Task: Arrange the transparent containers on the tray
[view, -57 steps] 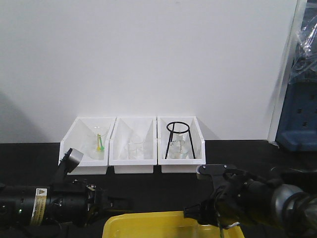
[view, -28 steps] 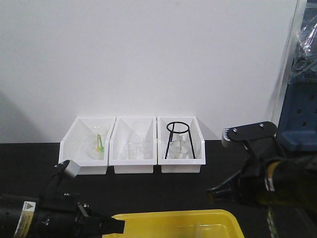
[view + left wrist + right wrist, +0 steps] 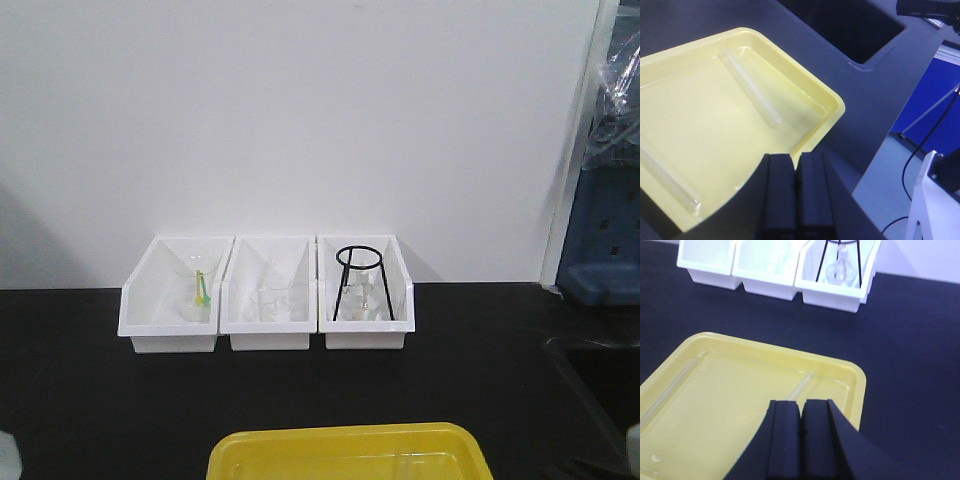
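Both arms, which filled the lower front view a moment ago, are out of that shot now, leaving the yellow tray (image 3: 345,452) on its own at the near edge. Off the wrist cameras: the left gripper (image 3: 794,165) has its fingers pressed together with nothing between them, poised above a tray corner. The right gripper (image 3: 801,412) is the same story, fingers closed and empty, hanging over the tray's near side.

Two test tubes (image 3: 751,87) lie flat on the tray floor, roughly parallel and well apart, the second test tube (image 3: 667,177) near the opposite side. Lying down against the raised rim looks sensible, since nothing round can roll off. The right wrist view shows faint glass lines that may be the same pair, though glare makes that hard to confirm.

Surface is a matte black table (image 3: 90,400). Three white bins (image 3: 265,290) sit in a row against a plain white wall, one holding a black wire stand (image 3: 360,280), with something blue (image 3: 605,250) at the right edge.
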